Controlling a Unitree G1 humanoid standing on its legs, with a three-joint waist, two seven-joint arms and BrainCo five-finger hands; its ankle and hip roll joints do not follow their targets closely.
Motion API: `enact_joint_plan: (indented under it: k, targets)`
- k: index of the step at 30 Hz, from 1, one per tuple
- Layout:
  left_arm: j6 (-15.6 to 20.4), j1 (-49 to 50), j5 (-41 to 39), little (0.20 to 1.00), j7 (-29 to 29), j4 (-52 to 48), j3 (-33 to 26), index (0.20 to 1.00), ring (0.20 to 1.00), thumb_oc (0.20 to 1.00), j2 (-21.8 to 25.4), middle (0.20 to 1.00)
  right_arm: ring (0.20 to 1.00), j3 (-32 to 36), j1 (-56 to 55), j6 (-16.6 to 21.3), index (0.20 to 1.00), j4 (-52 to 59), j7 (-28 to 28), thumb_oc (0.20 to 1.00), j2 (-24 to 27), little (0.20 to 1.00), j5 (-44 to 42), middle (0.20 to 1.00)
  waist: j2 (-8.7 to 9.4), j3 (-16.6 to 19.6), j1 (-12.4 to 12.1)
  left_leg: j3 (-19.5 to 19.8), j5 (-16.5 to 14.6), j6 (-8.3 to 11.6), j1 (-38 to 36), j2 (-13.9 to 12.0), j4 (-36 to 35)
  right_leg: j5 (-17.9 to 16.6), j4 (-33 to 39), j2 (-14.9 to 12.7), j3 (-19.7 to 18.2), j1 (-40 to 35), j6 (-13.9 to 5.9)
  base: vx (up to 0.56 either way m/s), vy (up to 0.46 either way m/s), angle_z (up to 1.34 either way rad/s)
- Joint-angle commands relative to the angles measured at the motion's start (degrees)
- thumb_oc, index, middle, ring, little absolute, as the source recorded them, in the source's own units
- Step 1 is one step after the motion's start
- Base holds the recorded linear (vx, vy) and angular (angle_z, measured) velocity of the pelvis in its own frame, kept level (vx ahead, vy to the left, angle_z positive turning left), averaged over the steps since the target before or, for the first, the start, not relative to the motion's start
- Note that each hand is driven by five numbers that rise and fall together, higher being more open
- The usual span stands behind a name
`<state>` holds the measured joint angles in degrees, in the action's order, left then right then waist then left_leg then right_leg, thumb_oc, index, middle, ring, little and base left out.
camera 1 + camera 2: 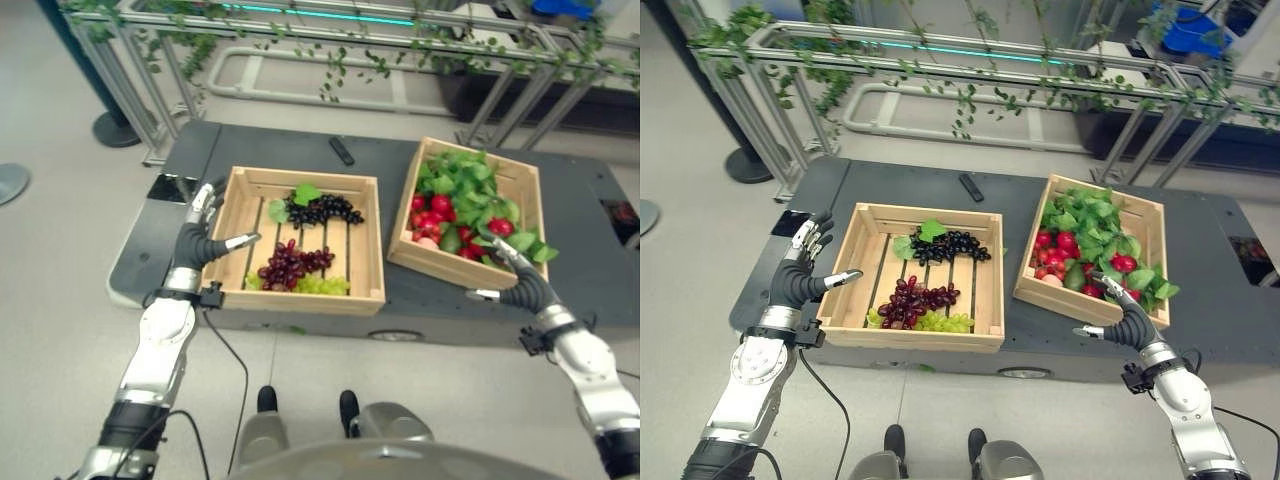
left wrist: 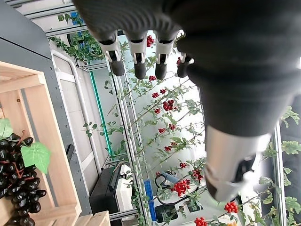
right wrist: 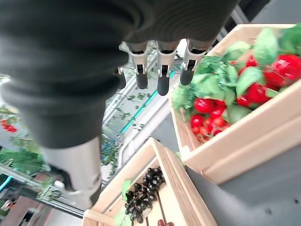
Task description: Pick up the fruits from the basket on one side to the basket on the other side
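Observation:
Two wooden crates stand on a dark platform (image 1: 585, 250). The left crate (image 1: 300, 298) holds black grapes (image 1: 322, 209), red grapes (image 1: 290, 265) and green grapes (image 1: 322, 285). The right crate (image 1: 436, 265) is packed with red fruits (image 1: 432, 214) among green leaves (image 1: 462, 180). My left hand (image 1: 200, 240) hovers at the left crate's left wall, open, with its thumb over the rim. My right hand (image 1: 522, 283) is open at the right crate's front right corner, holding nothing. In the right wrist view straight fingers (image 3: 161, 70) point past the red fruits (image 3: 207, 106).
A black remote (image 1: 342, 151) lies on the platform behind the crates. A glossy dark panel (image 1: 170, 187) sits at the platform's left edge. A metal frame (image 1: 330, 45) hung with vines runs along the back. Bare floor lies in front.

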<state>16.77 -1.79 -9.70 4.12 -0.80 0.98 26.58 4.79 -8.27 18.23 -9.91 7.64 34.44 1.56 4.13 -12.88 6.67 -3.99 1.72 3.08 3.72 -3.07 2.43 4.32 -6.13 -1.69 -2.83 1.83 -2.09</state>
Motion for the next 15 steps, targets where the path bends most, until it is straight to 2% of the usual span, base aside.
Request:
enact_joint_plan:
  k: [1,15]
  targets:
    - [3.4,-0.4,1.1,1.000,1.6,-1.3,-1.6,1.000,1.000,1.000,0.9,1.000,1.000,-0.2,3.4,2.2,1.000,1.1,-0.9,1.000,1.0,1.000,-1.1,1.000,0.04,3.6,-1.4,-1.4,-4.3,-0.42,-1.2,-1.2,2.6,-2.8,0.1,-1.4,0.7,2.0,-4.10,0.06,0.013,-0.06]
    - [3.0,-0.1,1.7,1.000,2.5,-1.7,-1.8,1.000,1.000,1.000,0.4,1.000,1.000,-0.6,3.0,1.8,1.000,1.7,-0.5,1.000,0.6,1.000,-1.2,1.000,-0.29,4.4,-1.5,-1.3,-4.7,-0.12,-3.1,-1.1,1.5,-2.4,1.9,-2.2,2.1,-0.3,-4.31,0.04,0.000,0.00]
